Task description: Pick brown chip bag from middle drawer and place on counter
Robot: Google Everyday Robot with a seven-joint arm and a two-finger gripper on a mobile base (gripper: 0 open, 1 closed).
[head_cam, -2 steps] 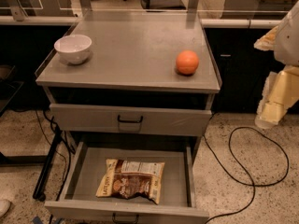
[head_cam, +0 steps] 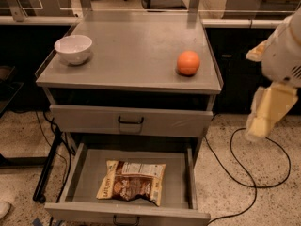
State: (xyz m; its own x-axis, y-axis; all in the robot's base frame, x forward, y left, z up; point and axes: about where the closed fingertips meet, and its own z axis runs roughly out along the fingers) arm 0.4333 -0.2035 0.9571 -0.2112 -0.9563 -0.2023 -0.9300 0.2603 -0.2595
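The brown chip bag (head_cam: 132, 188) lies flat in the open middle drawer (head_cam: 83, 173), label side up, a little left of the drawer's centre. The counter (head_cam: 136, 51) is the grey cabinet top above. My gripper (head_cam: 266, 115) hangs in the air to the right of the cabinet, higher than the counter top, well above and to the right of the bag and touching nothing. It holds nothing that I can see.
A white bowl (head_cam: 73, 49) stands at the counter's left and an orange ball (head_cam: 188, 62) at its right. The drawer above (head_cam: 130, 121) is shut. Black cables (head_cam: 244, 173) lie on the floor to the right. Desks and chairs stand behind.
My gripper has dropped slightly and shifted a little left beside the cabinet. The bag, bowl and orange have not moved.
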